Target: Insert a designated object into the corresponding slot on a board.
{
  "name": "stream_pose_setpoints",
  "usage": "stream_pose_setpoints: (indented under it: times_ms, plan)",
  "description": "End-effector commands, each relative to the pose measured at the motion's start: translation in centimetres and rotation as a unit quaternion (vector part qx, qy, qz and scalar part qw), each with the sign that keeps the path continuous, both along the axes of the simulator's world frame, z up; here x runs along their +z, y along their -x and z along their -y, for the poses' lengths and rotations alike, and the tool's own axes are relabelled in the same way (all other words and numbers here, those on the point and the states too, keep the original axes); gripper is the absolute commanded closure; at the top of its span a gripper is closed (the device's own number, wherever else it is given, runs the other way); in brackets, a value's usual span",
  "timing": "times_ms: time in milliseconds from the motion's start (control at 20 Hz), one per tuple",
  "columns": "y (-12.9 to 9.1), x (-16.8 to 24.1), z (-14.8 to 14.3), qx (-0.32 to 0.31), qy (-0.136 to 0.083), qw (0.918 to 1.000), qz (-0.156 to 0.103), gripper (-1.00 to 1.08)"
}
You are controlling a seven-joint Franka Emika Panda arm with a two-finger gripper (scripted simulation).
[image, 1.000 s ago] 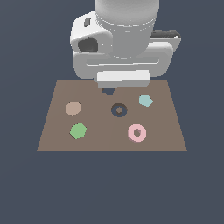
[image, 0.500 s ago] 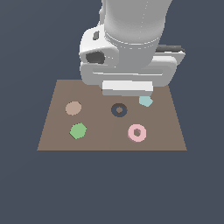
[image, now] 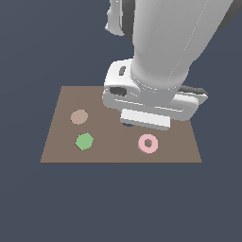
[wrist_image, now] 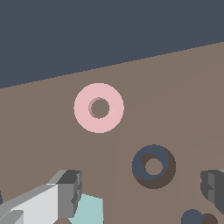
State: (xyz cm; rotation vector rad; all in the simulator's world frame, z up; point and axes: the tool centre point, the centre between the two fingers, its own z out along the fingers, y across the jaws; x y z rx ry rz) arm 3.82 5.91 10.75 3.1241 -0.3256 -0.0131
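Ring (wrist_image: 99, 107) (pink) flat on board (wrist_image: 183, 87) — unmarked

I see the ring (image: 148, 143) lying on the board (image: 61, 146) near its front edge, hexagon (image: 84, 141) well to the exterior view's left, disc (image: 79, 116) behind the hexagon, slot (wrist_image: 153, 166) near the ring

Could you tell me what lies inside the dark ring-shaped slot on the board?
The wrist view shows the slot holding nothing: only its navy recess around a brown centre. The pink ring lies apart on the board. In the exterior view the arm covers the slot.
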Motion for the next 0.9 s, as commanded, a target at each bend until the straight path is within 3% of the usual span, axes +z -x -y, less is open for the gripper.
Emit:
stream_pose_setpoints:
  times_ms: [0,450,850]
  plan:
    - [-1.1,-1.3,-0.7,-0.027,0.0,0.9996,0.001,-0.92]
    - [-4.3,-4.6,-2.1,-0.1,0.001,0.995,0.003,-0.92]
    - [-5.6,-5.7,-2.5,-0.127,0.001,0.9919,0.004,-0.92]
